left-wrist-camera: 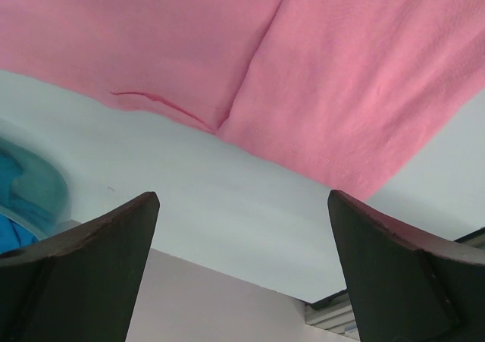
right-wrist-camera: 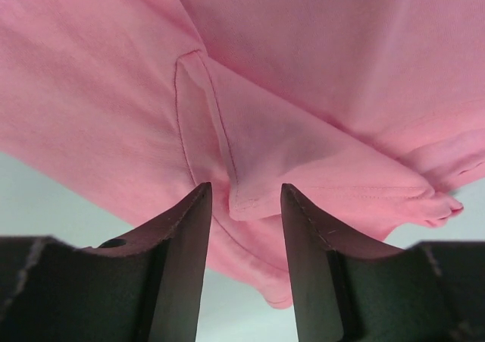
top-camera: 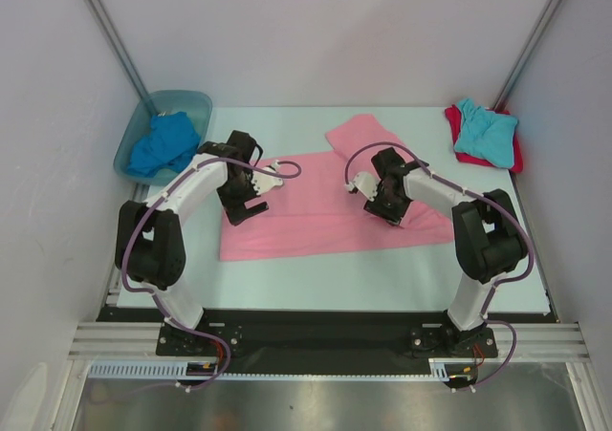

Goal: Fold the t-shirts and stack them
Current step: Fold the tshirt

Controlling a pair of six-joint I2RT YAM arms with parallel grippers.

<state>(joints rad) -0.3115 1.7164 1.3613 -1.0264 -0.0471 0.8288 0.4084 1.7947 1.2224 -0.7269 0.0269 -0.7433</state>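
Note:
The pink t-shirt (top-camera: 316, 223) lies spread across the middle of the table, with one sleeve (top-camera: 359, 133) pointing to the back. My left gripper (top-camera: 245, 209) hangs over its left edge, wide open and empty (left-wrist-camera: 242, 205); the shirt (left-wrist-camera: 341, 76) lies beyond the fingertips. My right gripper (top-camera: 388, 207) is low over the shirt's right part. Its jaws (right-wrist-camera: 245, 194) are open, with a hemmed fold of pink cloth (right-wrist-camera: 303, 76) between the tips, not pinched. The royal blue shirt (top-camera: 161, 144) lies crumpled in the tub. The turquoise shirt (top-camera: 483, 130) lies on the red one (top-camera: 517, 152) at the back right.
The blue-green plastic tub (top-camera: 191, 98) stands at the back left corner and shows at the left of the left wrist view (left-wrist-camera: 30, 190). White walls close in the table on three sides. Bare table (top-camera: 382, 283) lies in front of the pink shirt.

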